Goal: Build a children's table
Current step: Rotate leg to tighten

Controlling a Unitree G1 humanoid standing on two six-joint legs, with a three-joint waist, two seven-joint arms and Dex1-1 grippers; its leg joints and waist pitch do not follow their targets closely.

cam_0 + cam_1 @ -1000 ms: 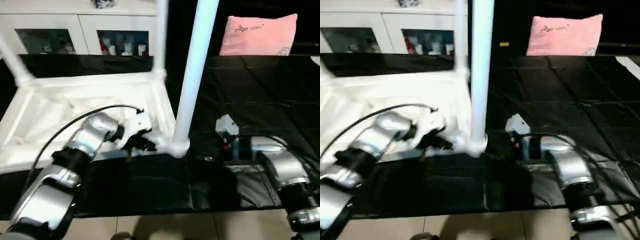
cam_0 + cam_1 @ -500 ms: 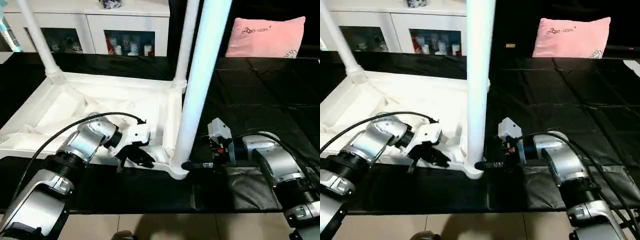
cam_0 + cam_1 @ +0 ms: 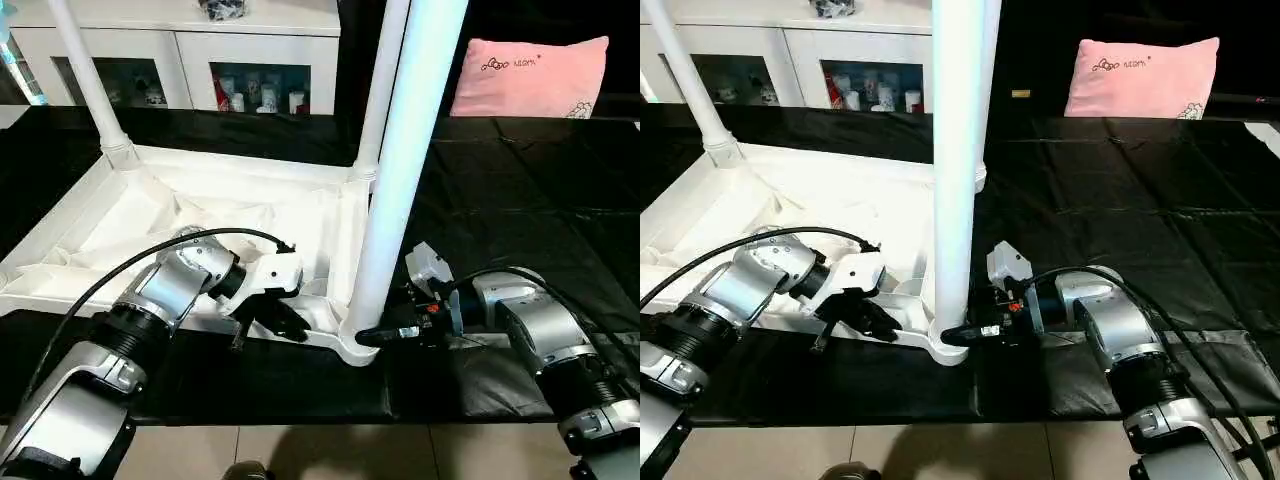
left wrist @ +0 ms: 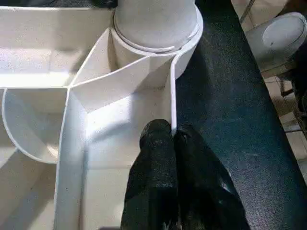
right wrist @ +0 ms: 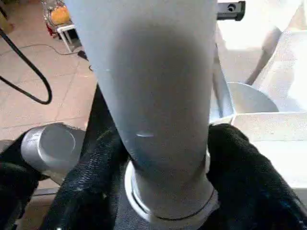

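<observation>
While inverted, the white tabletop (image 3: 200,215) bears upright legs (image 3: 405,170).

Black sheet-covered surface (image 3: 520,200). White tabletop (image 3: 200,215) lies upside down on it. Pink pillow (image 3: 528,75) at far edge.

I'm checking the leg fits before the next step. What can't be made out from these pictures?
- Near leg: its top is cut off by the upper edge of both eye views.
- Seating of that leg in the socket: the right gripper fingers cover both sides in the right wrist view.
- Fourth corner of the tabletop: past the left edge of both eye views.
- Cabinet contents: too small.
</observation>
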